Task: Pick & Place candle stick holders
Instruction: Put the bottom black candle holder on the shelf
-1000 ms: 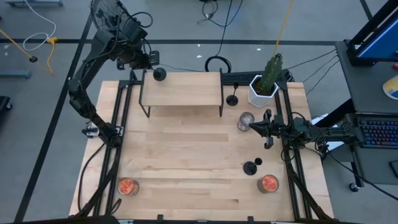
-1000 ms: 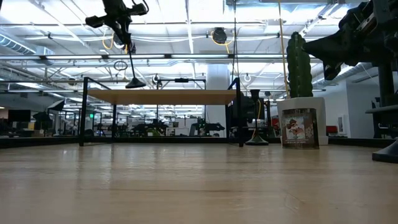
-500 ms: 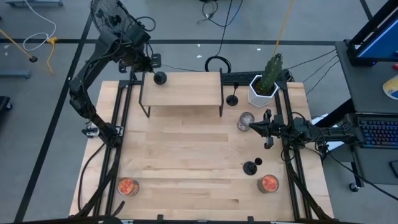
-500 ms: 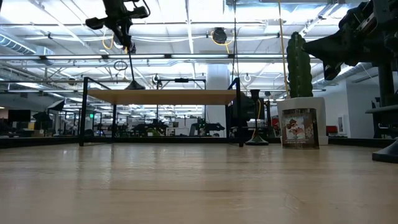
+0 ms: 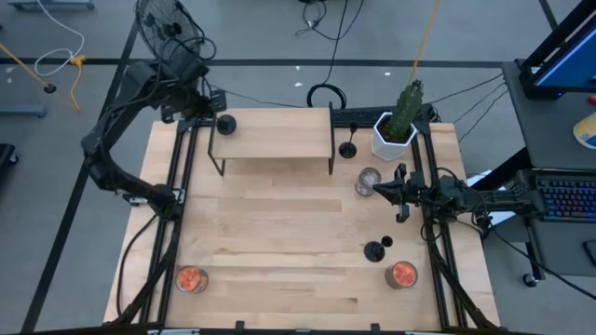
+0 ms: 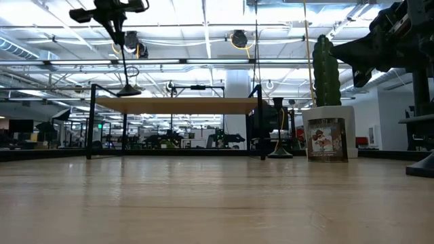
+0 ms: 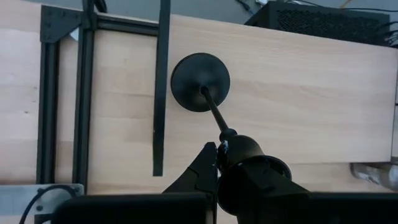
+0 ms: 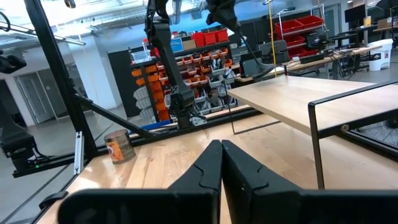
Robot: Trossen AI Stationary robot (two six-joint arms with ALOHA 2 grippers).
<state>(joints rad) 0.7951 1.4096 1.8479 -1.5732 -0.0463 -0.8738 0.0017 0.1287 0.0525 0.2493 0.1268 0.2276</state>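
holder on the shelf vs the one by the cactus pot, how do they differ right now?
1. The shelf holder is gripped at its knob by the left gripper; the holder by the pot stands free, no gripper on it.
2. The shelf holder is at the left end of the raised wooden shelf; the other sits on the table, between shelf and cactus pot.

Both are black with round disc bases.

1. Your left gripper (image 5: 212, 100) has swung toward the shelf's (image 5: 279, 130) left end, away from its back edge.
2. The candle holder (image 5: 225, 124) it grips moved along, its base now near the shelf's left edge.
3. In the low view the holder's base (image 6: 128, 91) sits further left.
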